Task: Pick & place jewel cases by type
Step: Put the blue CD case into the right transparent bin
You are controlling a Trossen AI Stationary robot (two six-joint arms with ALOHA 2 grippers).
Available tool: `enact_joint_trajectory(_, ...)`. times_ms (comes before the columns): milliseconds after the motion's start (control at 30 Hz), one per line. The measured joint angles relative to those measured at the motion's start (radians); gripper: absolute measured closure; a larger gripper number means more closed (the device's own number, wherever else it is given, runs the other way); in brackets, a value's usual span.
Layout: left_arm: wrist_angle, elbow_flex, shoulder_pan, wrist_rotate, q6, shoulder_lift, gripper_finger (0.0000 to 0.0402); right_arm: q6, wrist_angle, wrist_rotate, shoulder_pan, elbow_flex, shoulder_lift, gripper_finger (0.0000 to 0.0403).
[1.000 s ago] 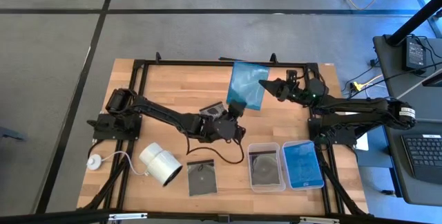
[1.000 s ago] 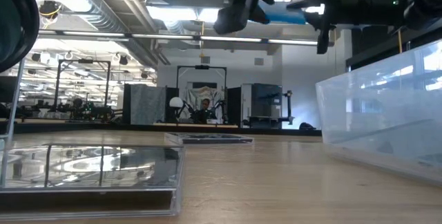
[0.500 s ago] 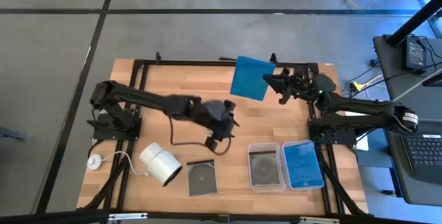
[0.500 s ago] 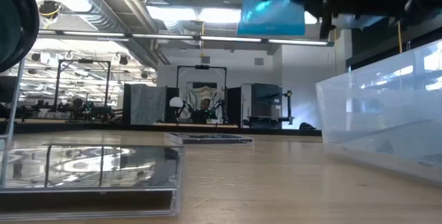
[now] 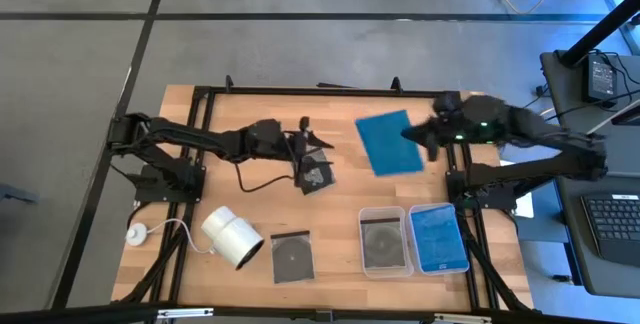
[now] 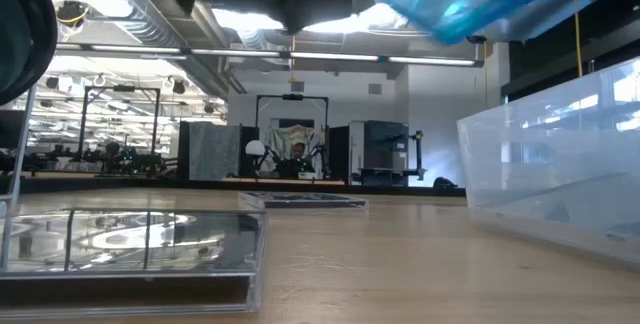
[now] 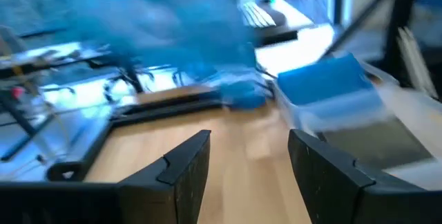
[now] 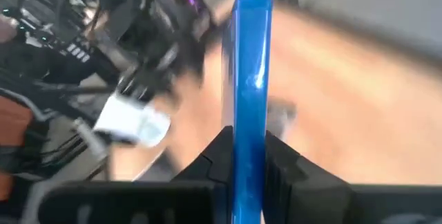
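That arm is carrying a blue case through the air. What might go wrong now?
The right tool grips the bright blue square plastic case only by one edge, high above the table, so it might slip and fall. The clear rectangular tray already holds a blue case, so a tilted drop could catch its rim.

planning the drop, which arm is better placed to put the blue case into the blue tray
Right. The right gripper is shut on the blue jewel case, held above the table on the side where the tray with blue cases sits. The left gripper is open and empty.
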Motion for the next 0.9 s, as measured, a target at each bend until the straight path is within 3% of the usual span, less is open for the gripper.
enact_joint_trajectory(167,0.237,-0.124,0.035,-0.002,-0.063,0.005,0.0211,0.375,-0.439,-0.056,0.131,0.189,0.0,0.0359)
enact_joint_trajectory(400,0.248,-0.159,0.037,-0.001,-0.079,0.006,0.0209,0.887,-0.851,-0.237,0.367,0.212,0.008,0.0359)
enact_joint_trajectory(800,0.248,-0.159,0.037,-0.002,-0.055,0.006,0.0211,1.28,-0.674,-0.282,0.686,0.051,0.087,0.0359)
enact_joint_trajectory(900,0.248,-0.159,0.037,-0.002,-0.053,0.006,0.0208,1.396,-0.668,-0.235,0.777,0.051,0.108,0.0359)
